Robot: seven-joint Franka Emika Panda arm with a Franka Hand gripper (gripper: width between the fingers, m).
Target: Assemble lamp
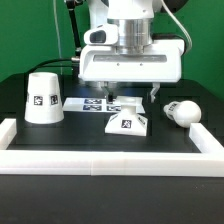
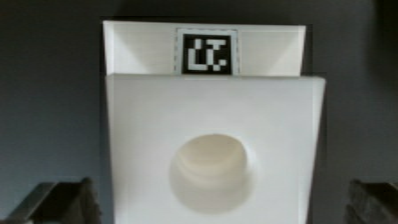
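The low angular white lamp base (image 1: 128, 121) sits mid-table with a tag on its front face. In the wrist view the base (image 2: 214, 130) fills the middle, showing its round socket hole and a tag. My gripper (image 1: 124, 98) hangs straight above the base, open, with a dark fingertip (image 2: 59, 202) on each side of it, apart from its walls. The truncated-cone shade (image 1: 42, 97) stands at the exterior view's left. The round bulb (image 1: 183, 112) lies on its side at the exterior view's right.
The marker board (image 1: 92, 103) lies flat behind the base, partly hidden by my gripper. A raised white border (image 1: 110, 160) runs along the table's front and both sides. Green backdrop behind the arm.
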